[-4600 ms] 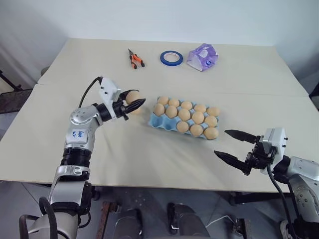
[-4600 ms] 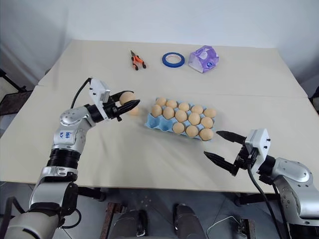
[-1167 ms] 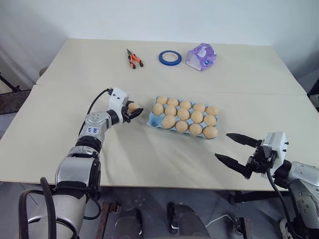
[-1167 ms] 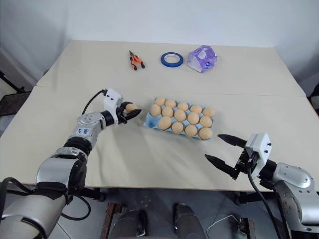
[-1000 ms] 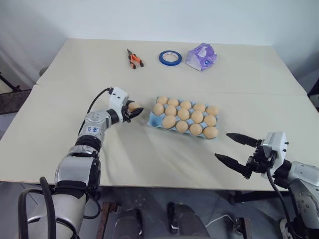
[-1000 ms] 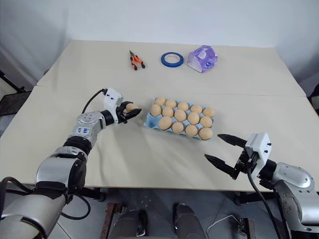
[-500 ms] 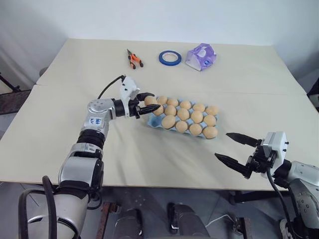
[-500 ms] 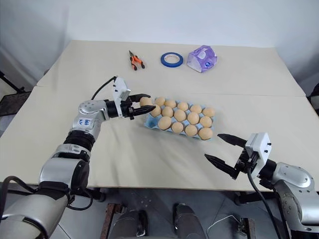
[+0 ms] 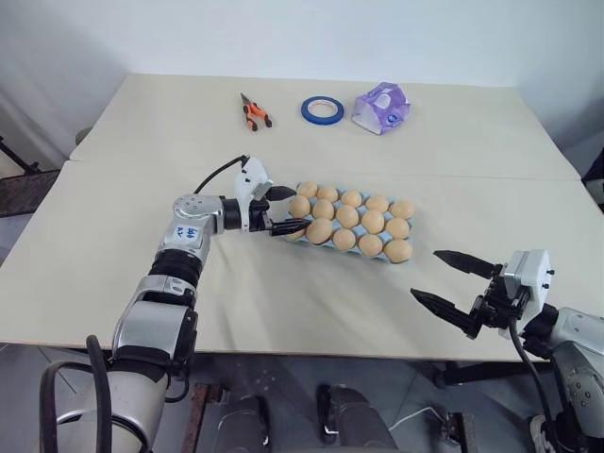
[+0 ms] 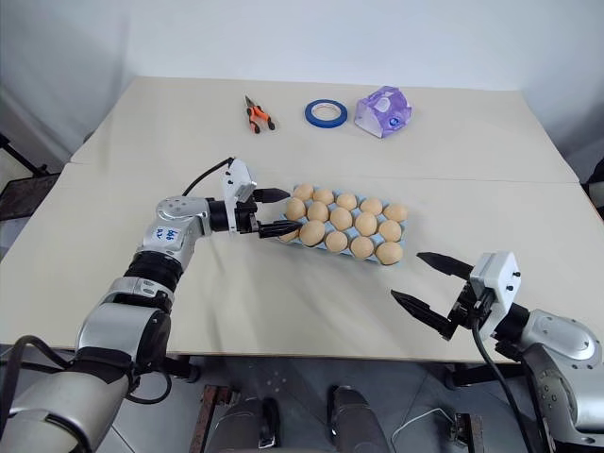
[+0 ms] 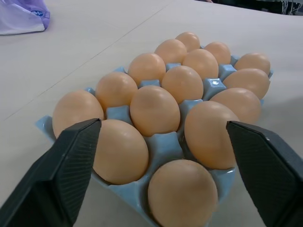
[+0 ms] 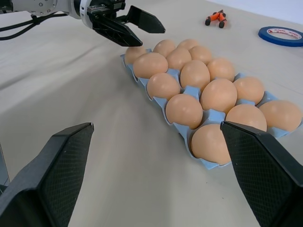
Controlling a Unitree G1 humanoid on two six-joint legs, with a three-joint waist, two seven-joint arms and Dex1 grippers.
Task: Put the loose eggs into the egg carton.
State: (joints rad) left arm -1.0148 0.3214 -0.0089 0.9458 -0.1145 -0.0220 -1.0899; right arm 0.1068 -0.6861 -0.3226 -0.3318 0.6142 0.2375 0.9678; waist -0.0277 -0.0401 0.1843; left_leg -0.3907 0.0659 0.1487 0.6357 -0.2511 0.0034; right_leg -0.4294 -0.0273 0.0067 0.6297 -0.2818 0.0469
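Tan-orange eggs (image 9: 348, 218), light-blue egg carton (image 11: 163, 146), blue tape ring (image 9: 323, 109), purple packet (image 9: 382, 108), black pincer fingers (image 9: 283, 192)

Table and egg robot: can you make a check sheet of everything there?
Surface: beige table, two tops pushed together.
Job's things: blue egg carton with tan eggs in its cups; no loose egg seen on the table.
Clutter: orange pliers, blue tape ring, purple packet, all at the far side.
Grippers: left gripper open at the carton's near-left corner, holding nothing; right gripper open, apart from the carton.
Cables: black cable on the left arm.
Surroundings: pale wall behind.
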